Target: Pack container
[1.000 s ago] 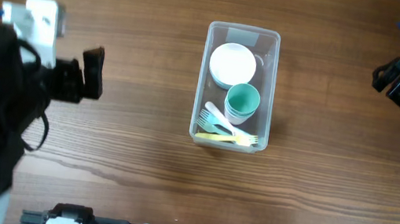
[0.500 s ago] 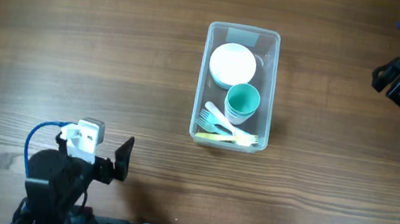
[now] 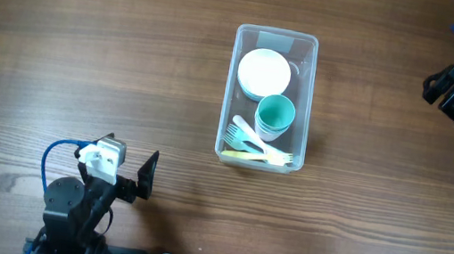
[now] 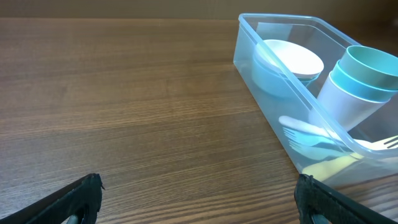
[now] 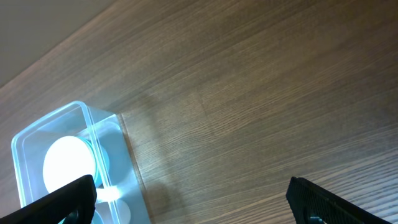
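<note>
STATUS: PACKING, FINAL STAGE

1. Location of the container (image 3: pixel 230 91): it stands on the tabletop (image 3: pixel 85 52), close to the centre of the overhead view, with its long axis running from 12 to 6 o'clock.

2. Contents as shown:
- a stack of white bowls (image 3: pixel 263 72) at the 12 o'clock end
- nested teal cups (image 3: pixel 275 116) standing upright, just beside the bowls on their 6 o'clock side
- light-blue, white and yellow forks (image 3: pixel 250 156) lying flat at the 6 o'clock end

3. Left end effector (image 4: pixel 200 200): its fingers (image 4: pixel 81 198) are spread wide with nothing between them. In the overhead view it sits well apart from the container, between 7 and 8 o'clock of it.

4. Right end effector (image 5: pixel 193 200): spread wide, carrying nothing, and well apart from the container at about 3 o'clock.

5. Assessment: no loose item shows on the tabletop in any view, and neither arm carries anything. The loading is judged complete. No lid is in view, so whether a closing step is left cannot be told
</note>
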Robot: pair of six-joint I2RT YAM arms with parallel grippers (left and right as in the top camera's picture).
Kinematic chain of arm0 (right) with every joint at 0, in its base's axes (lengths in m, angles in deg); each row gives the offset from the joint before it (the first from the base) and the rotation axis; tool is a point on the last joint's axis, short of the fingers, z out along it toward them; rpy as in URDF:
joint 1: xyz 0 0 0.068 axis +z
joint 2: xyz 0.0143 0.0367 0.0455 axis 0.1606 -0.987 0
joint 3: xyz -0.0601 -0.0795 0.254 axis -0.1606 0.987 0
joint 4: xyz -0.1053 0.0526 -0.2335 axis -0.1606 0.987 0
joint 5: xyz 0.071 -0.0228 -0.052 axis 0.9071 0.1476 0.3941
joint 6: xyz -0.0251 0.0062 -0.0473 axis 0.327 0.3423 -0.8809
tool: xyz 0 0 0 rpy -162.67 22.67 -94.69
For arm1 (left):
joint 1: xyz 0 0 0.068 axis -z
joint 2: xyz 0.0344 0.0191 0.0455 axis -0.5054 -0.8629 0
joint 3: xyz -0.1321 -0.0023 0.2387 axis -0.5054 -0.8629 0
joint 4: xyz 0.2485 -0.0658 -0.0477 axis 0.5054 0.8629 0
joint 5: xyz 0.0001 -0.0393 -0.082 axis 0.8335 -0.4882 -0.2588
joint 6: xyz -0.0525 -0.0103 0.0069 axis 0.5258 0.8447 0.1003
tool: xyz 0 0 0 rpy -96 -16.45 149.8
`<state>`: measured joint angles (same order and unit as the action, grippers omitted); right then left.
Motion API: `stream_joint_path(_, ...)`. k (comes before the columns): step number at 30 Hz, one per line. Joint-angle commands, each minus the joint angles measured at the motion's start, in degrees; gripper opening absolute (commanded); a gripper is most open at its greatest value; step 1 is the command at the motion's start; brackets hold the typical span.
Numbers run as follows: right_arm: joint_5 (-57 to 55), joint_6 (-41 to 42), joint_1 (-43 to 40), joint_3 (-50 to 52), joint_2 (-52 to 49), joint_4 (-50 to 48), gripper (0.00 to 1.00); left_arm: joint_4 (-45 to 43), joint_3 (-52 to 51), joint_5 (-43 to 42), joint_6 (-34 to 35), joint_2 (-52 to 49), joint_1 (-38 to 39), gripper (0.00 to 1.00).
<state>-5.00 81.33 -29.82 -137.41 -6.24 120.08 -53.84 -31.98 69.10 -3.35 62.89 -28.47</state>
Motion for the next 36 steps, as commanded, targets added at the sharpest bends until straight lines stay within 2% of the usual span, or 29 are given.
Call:
stream_joint_path(1,0.1,0.7,-0.1,0.1,-0.1,0.0,1.0,-0.2,-0.4,-1.1,-0.7,0.7,0.4,1.0)
stream_joint_path(11,0.1,0.7,0.0,0.2,1.0,0.0,1.0,-0.2,-0.4,-1.1,-0.7,0.7,0.4,1.0)
stream_joint_path(14,0.1,0.7,1.5,0.7,7.0,-0.4,1.0,-0.2,-0.4,-1.1,-0.7,0.7,0.4,1.0)
stream_joint_path(16,-0.3,-0.3,4.3,3.3,15.3,-0.7,1.0,-0.2,-0.4,-1.1,-0.7,0.7,0.4,1.0)
stream_joint_path(18,-4.1,-0.4,6.4,7.9,23.9,-1.7,1.0,-0.2,-0.4,-1.1,-0.7,0.7,0.4,1.0)
stream_joint_path(19,-3.3,-3.2,7.2,13.4,30.4,-6.3,1.0,-0.2,-0.4,-1.1,-0.7,0.7,0.4,1.0)
stream_joint_path(22,4.0,-12.3,7.6,26.5,43.0,-15.0,1.0,-0.2,-0.4,-1.1,-0.7,0.7,0.4,1.0)
stream_joint_path(23,10.0,-17.3,7.6,33.5,49.1,-16.6,1.0,-0.2,-0.4,-1.1,-0.7,0.7,0.4,1.0)
stream_joint_path(25,15.2,-21.6,7.6,40.9,54.3,-17.4,1.0,-0.2,-0.4,-1.1,-0.7,0.7,0.4,1.0)
stream_joint_path(27,15.5,-22.6,7.6,52.1,60.1,-22.9,1.0,-0.2,-0.4,-1.1,-0.7,0.7,0.4,1.0)
stream_joint_path(30,17.4,-22.6,7.6,61.7,65.1,-27.0,1.0,-0.2,-0.4,-1.1,-0.7,0.7,0.4,1.0)
stream_joint_path(36,19.6,-22.5,7.6,71.2,72.4,-33.4,1.0,-0.2,-0.4,-1.1,-0.7,0.7,0.4,1.0)
